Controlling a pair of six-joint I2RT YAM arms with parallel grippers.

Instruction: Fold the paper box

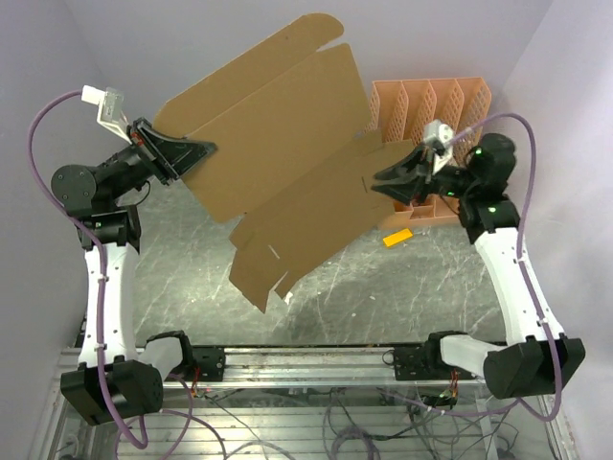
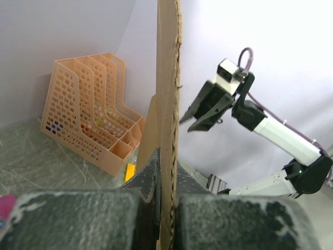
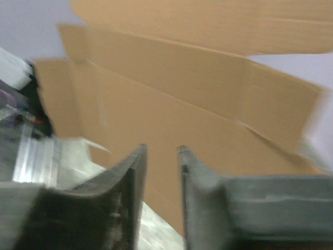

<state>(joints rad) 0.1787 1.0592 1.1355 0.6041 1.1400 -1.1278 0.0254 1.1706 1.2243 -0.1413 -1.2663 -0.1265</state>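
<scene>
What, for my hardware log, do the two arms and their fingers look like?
Both the left arm and right arm have white links, black joints, black fingers, a small white block at the wrist and a lilac cable looping down to the base. Green lights glow on the right arm.

The paper box (image 1: 278,144) was matt brown corrugated cardboard; the organizer (image 1: 436,101) behind it, orange lattice plastic; the worktop (image 1: 402,297) beneath it, glossy marbled grey.
</scene>
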